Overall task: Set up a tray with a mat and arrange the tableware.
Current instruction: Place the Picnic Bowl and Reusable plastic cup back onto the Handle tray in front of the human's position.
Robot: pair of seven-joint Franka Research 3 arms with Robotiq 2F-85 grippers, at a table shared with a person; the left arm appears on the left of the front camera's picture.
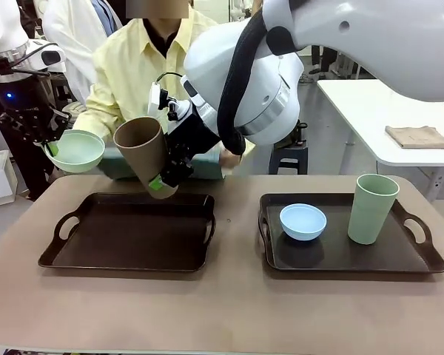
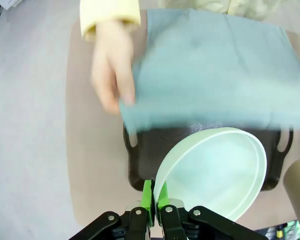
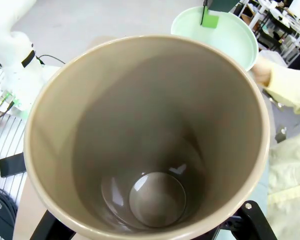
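left gripper (image 2: 153, 196): pinched shut on mint bowl (image 2: 215, 175) rim, aloft beside left tray (image 1: 133, 244)
right gripper (image 1: 163, 185): clamped around brown cup (image 1: 142, 151), tilted above tray
mat (image 2: 210, 65): in person's hand (image 2: 110, 75), over tray's far edge
advice: hold both pieces high until mat lies flat

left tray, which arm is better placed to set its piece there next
Right, likely: the right gripper holds the brown cup above the left tray's far edge, while the left gripper holds the mint bowl past its left end. The mat isn't laid yet.
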